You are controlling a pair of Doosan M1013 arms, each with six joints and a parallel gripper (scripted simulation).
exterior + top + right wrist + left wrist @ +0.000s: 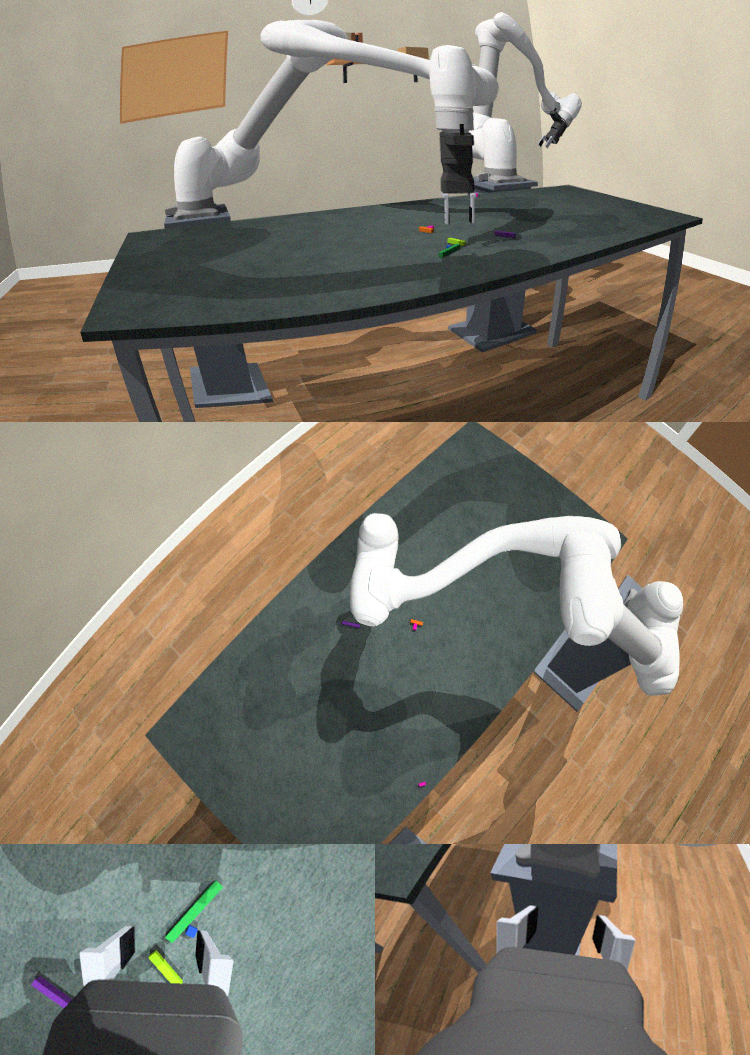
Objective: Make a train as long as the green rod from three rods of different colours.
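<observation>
The green rod point(449, 250) point(193, 912) lies flat, with the blue rod point(191, 932) close beside it. The lime rod point(456, 241) point(165, 967) lies near the green rod's end, at an angle to it. The purple rod point(350, 624) point(505, 234) point(52, 992) lies apart. The orange rod point(416, 622) point(425, 229) has a magenta rod point(414, 627) against its side. Another magenta rod point(422, 784) lies far off. My right gripper point(459, 222) point(165, 941) is open and empty above the table, over the lime rod's area. My left gripper point(545, 143) point(565, 923) is open and empty, away from the table.
The dark table point(293, 768) point(314, 304) carries all the rods. The far magenta rod lies near the table's edge on the left arm's side. The right arm reaches over the table and hides part of it in the top view.
</observation>
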